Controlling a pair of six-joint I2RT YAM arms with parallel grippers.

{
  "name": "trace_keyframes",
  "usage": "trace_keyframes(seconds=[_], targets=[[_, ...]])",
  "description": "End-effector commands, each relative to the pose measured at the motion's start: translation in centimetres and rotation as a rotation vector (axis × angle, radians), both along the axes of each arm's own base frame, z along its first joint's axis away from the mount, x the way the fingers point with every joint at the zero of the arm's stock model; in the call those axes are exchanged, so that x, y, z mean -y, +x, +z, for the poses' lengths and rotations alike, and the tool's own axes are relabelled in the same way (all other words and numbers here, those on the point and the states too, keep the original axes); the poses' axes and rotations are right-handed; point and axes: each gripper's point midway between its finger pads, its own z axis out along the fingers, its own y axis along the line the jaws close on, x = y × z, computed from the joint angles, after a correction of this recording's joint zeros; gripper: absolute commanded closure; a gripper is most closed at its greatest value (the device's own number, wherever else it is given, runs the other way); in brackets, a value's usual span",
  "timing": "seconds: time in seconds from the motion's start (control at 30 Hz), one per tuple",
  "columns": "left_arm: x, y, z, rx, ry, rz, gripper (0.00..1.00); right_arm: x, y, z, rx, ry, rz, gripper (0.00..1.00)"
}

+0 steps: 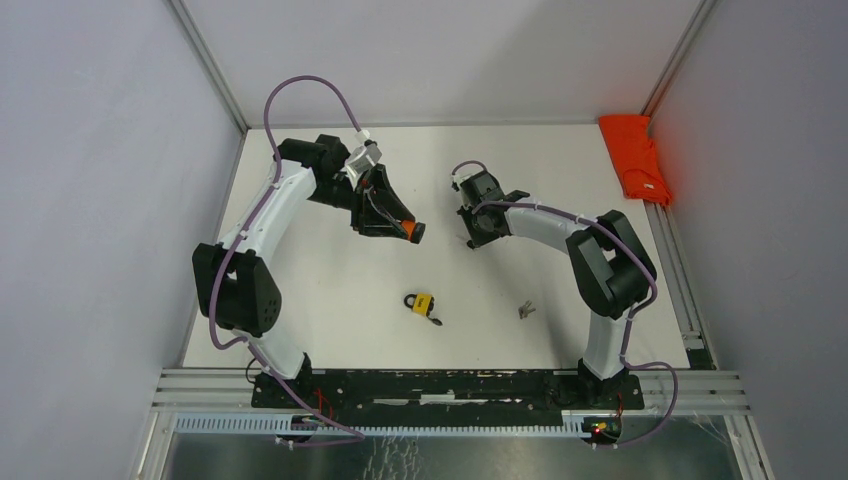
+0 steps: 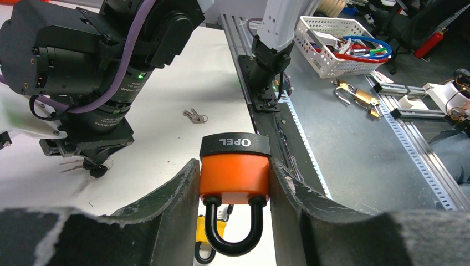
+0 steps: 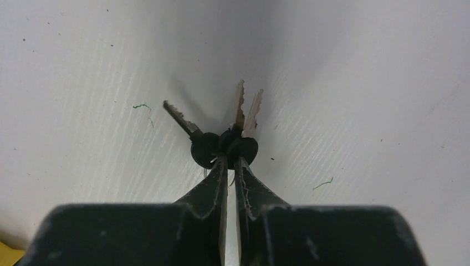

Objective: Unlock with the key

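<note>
An orange padlock with a black cap and a black shackle sits between the fingers of my left gripper, which is shut on its body, shackle toward the camera. In the top view this padlock hangs above the table's middle, on the left gripper. My right gripper is shut on the black heads of a bunch of keys, whose three blades stick out sideways over the white table. From above, the right gripper points down a short way right of the orange padlock.
A yellow padlock lies on the table nearer the arm bases, with a small loose pair of keys to its right. An orange cloth lies at the back right corner. Off the table stand a white basket and brass padlocks.
</note>
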Motion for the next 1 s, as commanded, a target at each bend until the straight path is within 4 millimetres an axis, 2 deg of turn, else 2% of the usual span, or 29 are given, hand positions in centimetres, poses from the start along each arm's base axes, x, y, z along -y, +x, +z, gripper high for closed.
trace_keyframes(seconds=[0.0,0.3,0.33,0.43,0.53,0.77,0.97], targets=[[0.7,0.1,3.4,0.051,-0.149,-0.008,0.98,1.0,-0.2,-1.1,-0.02,-0.061,-0.027,0.91],[0.7,0.1,3.5,0.055,-0.15,-0.007,0.98,2.5,0.1,1.1,0.051,-0.094,-0.075,0.99],[0.7,0.1,3.5,0.054,-0.15,-0.007,0.98,2.5,0.1,1.2,0.054,-0.095,-0.071,0.97],[0.7,0.0,3.5,0.056,-0.151,-0.007,0.98,2.1,0.2,1.3,0.043,-0.091,-0.051,0.73],[0.7,0.1,3.5,0.053,-0.15,-0.007,0.98,1.8,0.3,1.1,0.039,-0.08,-0.048,0.65],[0.7,0.2,3.6,0.059,-0.151,-0.007,0.98,1.8,0.5,0.5,0.022,-0.094,-0.062,0.62],[0.7,0.4,3.4,0.049,-0.149,-0.005,0.98,1.7,0.7,-1.1,-0.016,-0.097,-0.066,0.61]])
